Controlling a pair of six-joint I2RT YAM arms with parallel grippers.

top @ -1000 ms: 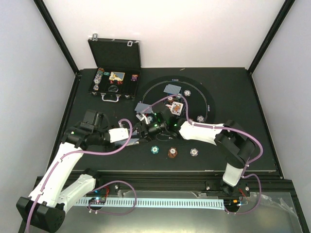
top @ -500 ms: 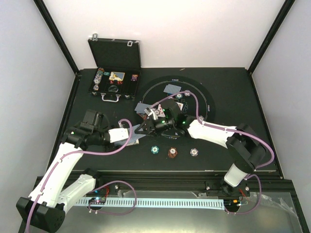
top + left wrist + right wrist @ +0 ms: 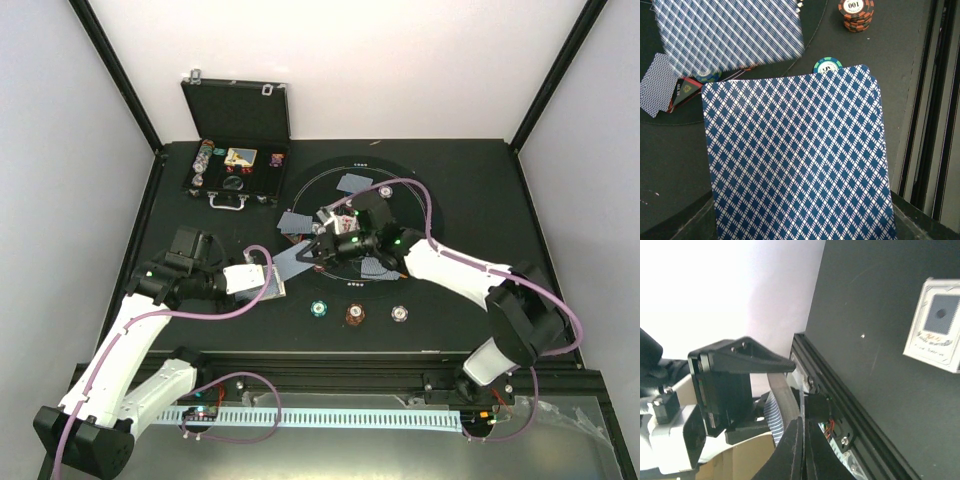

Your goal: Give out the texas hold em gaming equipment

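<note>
My left gripper (image 3: 262,283) is shut on a deck of blue-backed cards (image 3: 272,288), which fills the left wrist view (image 3: 795,160) and hides its fingers. My right gripper (image 3: 312,248) is shut on a single blue-backed card (image 3: 293,262), seen edge-on between the closed jaws in the right wrist view (image 3: 803,440) and blurred above the deck in the left wrist view (image 3: 730,35). It hangs just past the deck, over the near left edge of the round mat (image 3: 430,215). Teal (image 3: 319,308), red-brown (image 3: 354,315) and white (image 3: 399,314) chips stand in a row in front.
The open black case (image 3: 237,165) with chips stands at the back left. Blue-backed cards (image 3: 352,182) (image 3: 292,221) (image 3: 378,268) and chips (image 3: 385,191) (image 3: 413,244) lie on the mat. A white-faced card (image 3: 937,325) lies on the table. The metal rail (image 3: 330,380) runs along the near edge.
My right gripper has moved from the deck away and to the right, toward the mat, with one card pulled off the deck. The left arm has held still.
</note>
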